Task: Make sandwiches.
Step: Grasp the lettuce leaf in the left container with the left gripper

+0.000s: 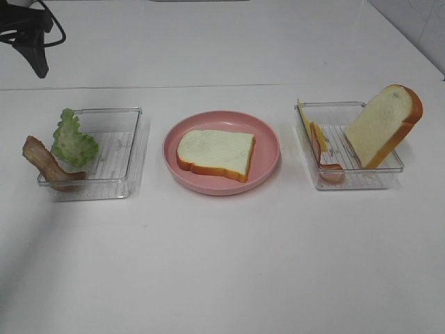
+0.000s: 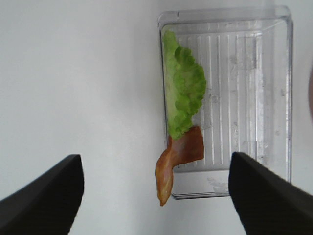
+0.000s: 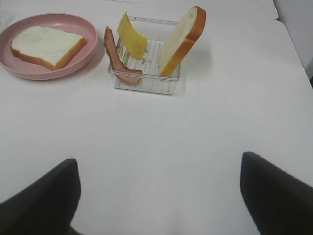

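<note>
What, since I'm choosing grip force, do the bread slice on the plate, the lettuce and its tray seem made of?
Bread slice: probably soft foam, matte; finely pitted white face, evenly coloured orange crust. Lettuce: likely flexible plastic or rubber, faint sheen on the ruffles. Tray: clear hard plastic, glossy; the table shows through its ribbed floor.
</note>
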`<state>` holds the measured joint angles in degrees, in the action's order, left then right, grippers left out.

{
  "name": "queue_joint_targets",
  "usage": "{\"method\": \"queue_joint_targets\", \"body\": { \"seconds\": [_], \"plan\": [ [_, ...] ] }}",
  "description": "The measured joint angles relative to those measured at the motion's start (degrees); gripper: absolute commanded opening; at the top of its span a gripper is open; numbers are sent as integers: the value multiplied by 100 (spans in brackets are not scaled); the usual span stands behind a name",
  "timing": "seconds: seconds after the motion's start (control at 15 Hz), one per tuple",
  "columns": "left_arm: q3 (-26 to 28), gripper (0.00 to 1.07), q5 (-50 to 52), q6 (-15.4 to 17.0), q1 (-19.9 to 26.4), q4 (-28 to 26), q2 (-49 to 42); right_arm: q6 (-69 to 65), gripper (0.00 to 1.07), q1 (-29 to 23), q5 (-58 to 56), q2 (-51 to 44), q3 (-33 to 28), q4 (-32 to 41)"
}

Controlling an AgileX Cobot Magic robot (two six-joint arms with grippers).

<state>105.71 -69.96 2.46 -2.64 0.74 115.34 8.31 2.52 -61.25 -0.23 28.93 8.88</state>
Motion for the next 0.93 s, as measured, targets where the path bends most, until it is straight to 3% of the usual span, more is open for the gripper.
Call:
{"method": "queue_joint_targets", "body": {
  "seconds": [0.8, 0.93],
  "plan": [
    [-57, 75, 985, 0, -206, -34, 1318, 0, 79, 0, 0, 0, 0, 69],
    [-63, 69, 1094, 0, -206, -34, 1346, 0, 79, 0, 0, 0, 0, 109]
  ]
}}
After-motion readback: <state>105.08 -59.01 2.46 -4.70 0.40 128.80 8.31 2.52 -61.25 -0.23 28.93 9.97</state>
